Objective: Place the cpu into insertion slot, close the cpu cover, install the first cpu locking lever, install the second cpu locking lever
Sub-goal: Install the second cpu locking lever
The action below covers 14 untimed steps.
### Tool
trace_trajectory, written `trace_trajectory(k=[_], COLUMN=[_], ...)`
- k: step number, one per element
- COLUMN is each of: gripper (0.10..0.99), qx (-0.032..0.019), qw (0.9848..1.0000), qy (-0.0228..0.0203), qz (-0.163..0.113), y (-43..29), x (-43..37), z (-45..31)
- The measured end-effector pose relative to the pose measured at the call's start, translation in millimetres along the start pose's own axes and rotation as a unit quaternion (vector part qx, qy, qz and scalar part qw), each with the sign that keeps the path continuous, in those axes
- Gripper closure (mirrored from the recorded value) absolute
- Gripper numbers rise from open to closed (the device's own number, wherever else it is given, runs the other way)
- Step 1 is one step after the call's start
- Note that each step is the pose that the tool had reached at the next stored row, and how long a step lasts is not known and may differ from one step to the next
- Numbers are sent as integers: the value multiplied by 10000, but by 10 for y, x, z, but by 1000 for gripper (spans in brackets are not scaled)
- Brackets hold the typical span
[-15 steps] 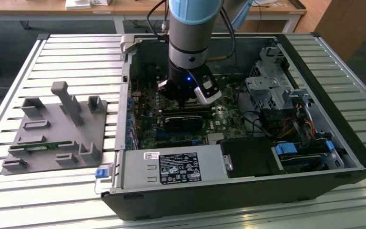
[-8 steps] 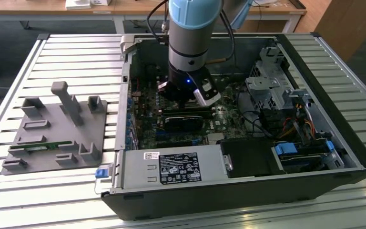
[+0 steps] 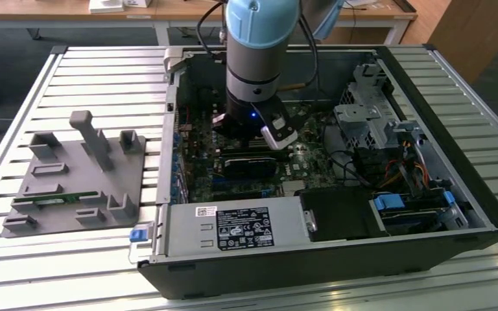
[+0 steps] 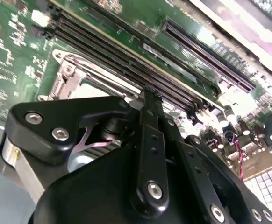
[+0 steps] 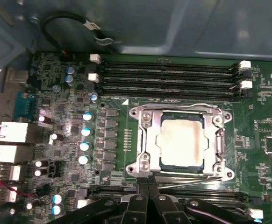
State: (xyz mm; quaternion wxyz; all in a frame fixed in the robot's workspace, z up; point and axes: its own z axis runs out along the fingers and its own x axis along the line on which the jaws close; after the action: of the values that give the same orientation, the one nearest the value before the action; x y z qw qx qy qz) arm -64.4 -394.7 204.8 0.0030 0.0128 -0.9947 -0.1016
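In the first wrist view the cpu lies seated in the insertion slot near the middle of the green motherboard, with the silvery cpu cover folded flat around it. The gripper stands just beside the socket's edge, its two fingertips pressed together with nothing between them. In the exterior view the arm reaches down into the open computer case.

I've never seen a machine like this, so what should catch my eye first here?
The big blue-grey arm reaching down into the open computer case. In the first wrist view, the silvery cpu sits in its socket under the closed cpu cover, with the gripper at the cover's edge.
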Motion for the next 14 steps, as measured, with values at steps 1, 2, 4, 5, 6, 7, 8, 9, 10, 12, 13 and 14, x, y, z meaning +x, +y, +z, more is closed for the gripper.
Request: trace_trajectory(k=[1,2,4,5,6,7,8,9,10,12,13,14], gripper=[980,980,980,980,980,980,980,980,980,980,980,980], qx=[-29,-64,-137,-180,-220,-250,-278,-300,-320,-370,-393,-415], qw=[10000,10000,9999,9998,9998,9997,9996,9996,9995,9993,9992,9991], qy=[-2,-5,-8,-9,-10,-11,-11,-11,-12,-13,-14,-14], qz=[0,-2,-2,-2,-3,-3,-4,-4,-3,-4,-4,-4], y=[-9,-20,-43,-56,-67,-77,-88,-96,-102,-111,-115,-119], x=[12,22,32,35,38,41,44,45,46,48,48,49], z=[-1,-3,-6,-8,-9,-8,-4,4,13,29,38,48])
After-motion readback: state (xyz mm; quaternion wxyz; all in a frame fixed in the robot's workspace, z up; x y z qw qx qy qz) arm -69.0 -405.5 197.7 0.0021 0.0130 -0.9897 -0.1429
